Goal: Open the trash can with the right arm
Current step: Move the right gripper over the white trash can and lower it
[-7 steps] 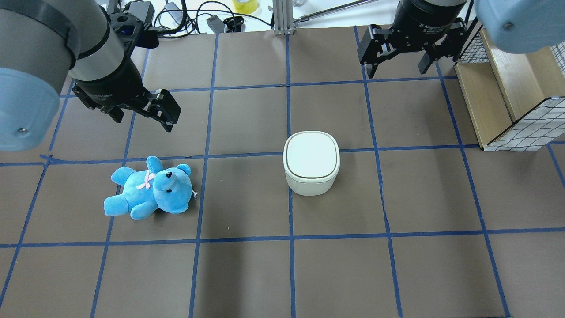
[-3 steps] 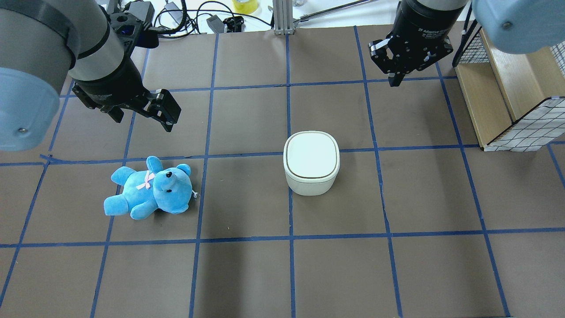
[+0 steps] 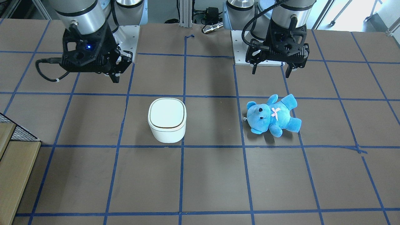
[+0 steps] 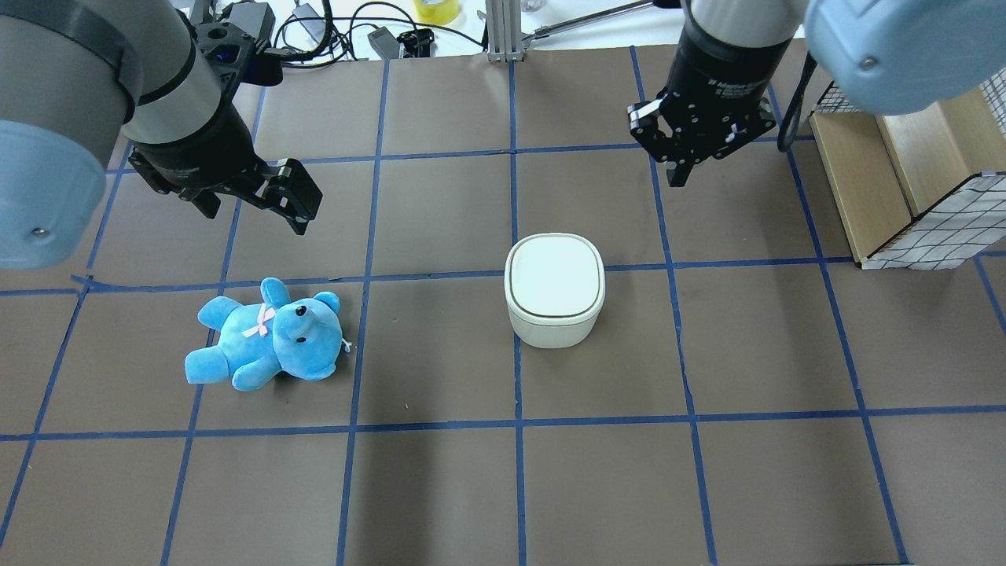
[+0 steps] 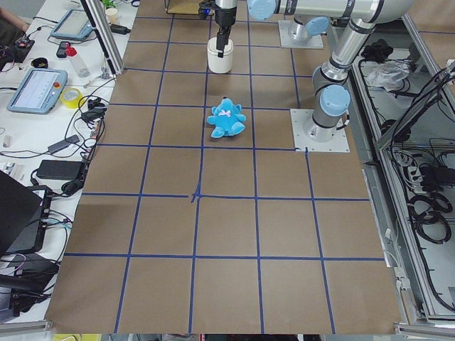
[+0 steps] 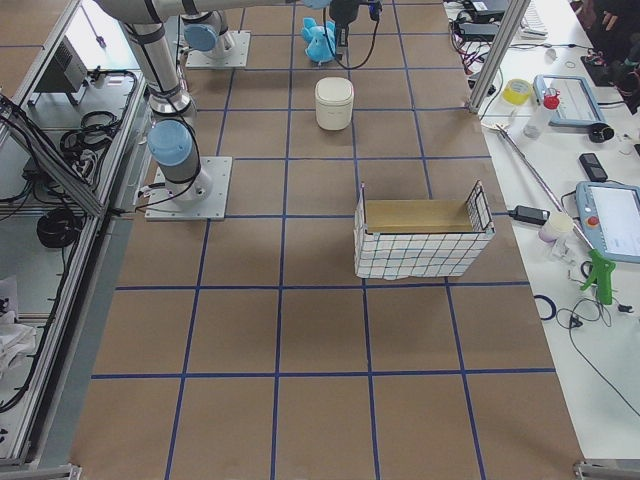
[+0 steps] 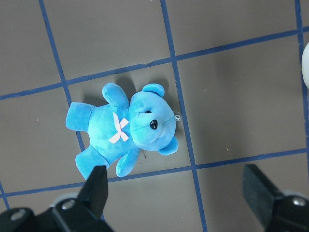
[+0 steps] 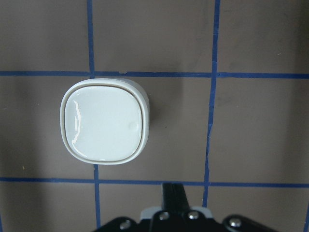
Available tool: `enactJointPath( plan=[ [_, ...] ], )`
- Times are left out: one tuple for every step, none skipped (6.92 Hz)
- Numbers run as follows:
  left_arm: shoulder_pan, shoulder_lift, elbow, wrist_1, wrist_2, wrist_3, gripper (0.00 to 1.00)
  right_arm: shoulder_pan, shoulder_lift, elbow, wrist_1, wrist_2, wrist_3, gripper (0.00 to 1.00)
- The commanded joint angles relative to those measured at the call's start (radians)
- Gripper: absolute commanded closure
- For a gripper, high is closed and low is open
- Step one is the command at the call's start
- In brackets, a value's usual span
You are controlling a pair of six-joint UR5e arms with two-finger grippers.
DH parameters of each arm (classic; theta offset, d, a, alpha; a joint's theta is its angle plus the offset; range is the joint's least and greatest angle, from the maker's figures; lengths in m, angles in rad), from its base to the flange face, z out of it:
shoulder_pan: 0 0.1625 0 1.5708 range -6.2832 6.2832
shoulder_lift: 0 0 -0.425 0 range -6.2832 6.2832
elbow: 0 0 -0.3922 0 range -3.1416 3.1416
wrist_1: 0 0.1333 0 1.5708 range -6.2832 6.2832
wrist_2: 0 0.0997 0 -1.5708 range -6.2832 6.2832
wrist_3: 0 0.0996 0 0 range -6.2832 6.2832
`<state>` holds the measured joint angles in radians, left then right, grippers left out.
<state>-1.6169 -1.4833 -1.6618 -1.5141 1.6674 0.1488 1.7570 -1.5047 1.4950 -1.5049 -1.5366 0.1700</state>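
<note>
The trash can (image 4: 555,287) is a small white rounded-square bin with a thin gold-brown rim line, its lid down flat. It stands near the table's middle and also shows in the front view (image 3: 167,120) and the right wrist view (image 8: 104,121). My right gripper (image 4: 680,169) is shut and empty. It hangs above the table behind and to the right of the can, apart from it; its blue light shows in the front view (image 3: 115,78). My left gripper (image 4: 255,220) is open and empty above the blue teddy bear (image 4: 267,338).
A wood-and-wire-mesh basket (image 4: 904,157) stands at the right edge of the table. Cables and small devices (image 4: 338,31) lie past the far edge. The teddy bear lies on its back in the left wrist view (image 7: 125,130).
My right gripper has shut its fingers and moved left and nearer, toward the trash can. The left arm, the can and the bear have not moved.
</note>
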Motion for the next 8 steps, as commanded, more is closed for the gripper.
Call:
enactJointPath(
  plan=[
    [0.0,0.0,-0.001,0.0,0.0,0.0,0.0,0.062,0.021,0.069,-0.076,0.003,0.078,1.0],
    [0.0,0.0,-0.001,0.0,0.0,0.0,0.0,0.096,0.038,0.098,-0.119,-0.016,0.116,1.0],
    [0.0,0.0,-0.001,0.0,0.0,0.0,0.0,0.108,0.049,0.12,-0.145,-0.017,0.117,1.0],
    [0.0,0.0,-0.001,0.0,0.0,0.0,0.0,0.108,0.053,0.141,-0.19,-0.019,0.117,1.0],
    [0.0,0.0,-0.001,0.0,0.0,0.0,0.0,0.108,0.063,0.18,-0.242,-0.019,0.115,1.0],
    [0.0,0.0,0.0,0.0,0.0,0.0,0.0,0.108,0.064,0.224,-0.3,-0.023,0.114,1.0],
    [0.0,0.0,-0.001,0.0,0.0,0.0,0.0,0.108,0.072,0.252,-0.328,-0.034,0.114,1.0],
    [0.0,0.0,-0.001,0.0,0.0,0.0,0.0,0.108,0.081,0.261,-0.348,-0.034,0.114,1.0]
  ],
)
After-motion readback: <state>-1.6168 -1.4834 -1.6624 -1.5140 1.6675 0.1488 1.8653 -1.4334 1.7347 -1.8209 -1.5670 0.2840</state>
